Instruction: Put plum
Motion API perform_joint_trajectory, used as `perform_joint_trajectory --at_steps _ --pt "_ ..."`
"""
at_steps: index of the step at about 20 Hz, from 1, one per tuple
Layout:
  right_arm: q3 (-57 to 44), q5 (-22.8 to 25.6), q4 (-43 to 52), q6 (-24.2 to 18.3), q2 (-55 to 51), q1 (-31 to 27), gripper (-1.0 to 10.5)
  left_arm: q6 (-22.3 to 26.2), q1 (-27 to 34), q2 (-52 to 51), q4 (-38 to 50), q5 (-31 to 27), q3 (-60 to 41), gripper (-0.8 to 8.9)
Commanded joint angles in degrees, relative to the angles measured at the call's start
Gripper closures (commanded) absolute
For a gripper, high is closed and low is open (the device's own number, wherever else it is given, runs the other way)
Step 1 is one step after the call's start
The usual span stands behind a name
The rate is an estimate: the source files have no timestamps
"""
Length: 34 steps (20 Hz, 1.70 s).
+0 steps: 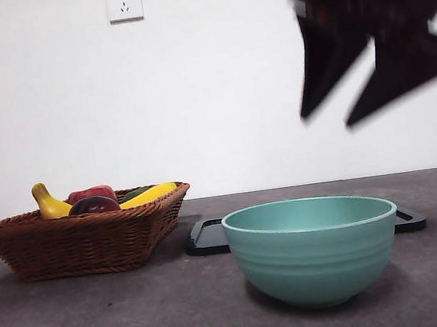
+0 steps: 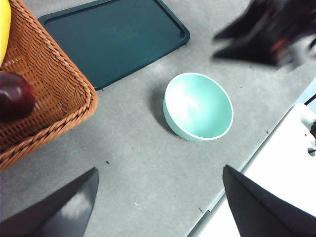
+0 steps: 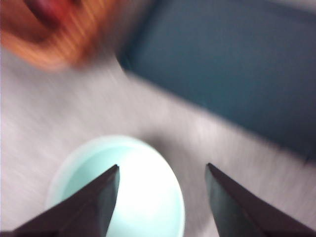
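Two spread fingers (image 3: 94,202) above bowl (image 3: 123,192)

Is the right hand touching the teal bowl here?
Apart. The front view shows the right hand open in the air well above the teal bowl, with bare wall between them. The plum is in the basket.

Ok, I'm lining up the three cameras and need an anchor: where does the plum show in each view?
Front view: the plum lies in the wicker basket, in front of the red fruit and beside the banana.
Left wrist view: it sits in the basket at the picture's edge.
Right wrist view: too blurred to tell; only a reddish smear in the basket.
Shared landmark: the teal bowl, in all three.
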Motion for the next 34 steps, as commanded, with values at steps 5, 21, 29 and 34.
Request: perform_joint_trajectory --at_steps 5,21,29,34 --pt "9.1 -2.6 -10.3 -0.5 -8.5 0.3 6.7 0.2 -0.3 0.4 0.2 0.3 0.8 4.11" --pt "10.2 -15.0 -26.6 -3.3 -14.3 0.4 6.7 0.1 -0.3 0.4 -0.2 0.3 0.8 4.11" --pt "10.2 -15.0 -26.6 -4.8 -14.3 0.4 9.4 0.0 -0.3 0.4 -0.2 0.3 0.8 8.08" --pt "10.2 -14.9 -26.5 -4.6 -14.3 0.4 9.4 0.0 -0.3 0.4 0.0 0.2 0.8 8.06"
